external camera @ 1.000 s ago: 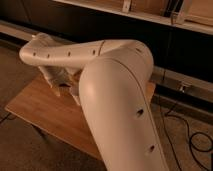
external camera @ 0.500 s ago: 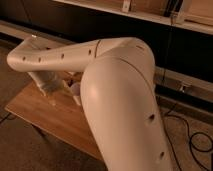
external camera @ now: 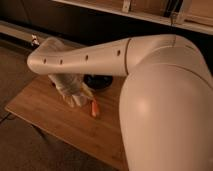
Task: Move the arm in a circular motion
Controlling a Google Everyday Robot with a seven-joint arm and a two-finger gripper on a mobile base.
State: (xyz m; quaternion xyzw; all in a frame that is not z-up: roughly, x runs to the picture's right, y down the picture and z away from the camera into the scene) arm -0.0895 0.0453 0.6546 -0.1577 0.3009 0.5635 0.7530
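The arm (external camera: 165, 100) is a thick cream-white tube that fills the right side of the camera view. Its forearm (external camera: 90, 57), marked with a row of small dark holes, reaches left to a rounded joint (external camera: 42, 60). From that joint the wrist drops down to the gripper (external camera: 75, 95), which hangs well above the wooden table (external camera: 40, 110).
A small orange object (external camera: 94, 107) lies on the table just right of the gripper. A dark round bowl-like thing (external camera: 99, 81) sits behind it, partly hidden under the forearm. Dark cabinets and a pale shelf edge (external camera: 150, 17) run along the back. Floor lies to the left.
The forearm's far joint swung out to the left and has now come back right and lower. The gripper shifted right over the table, and the orange object now shows.
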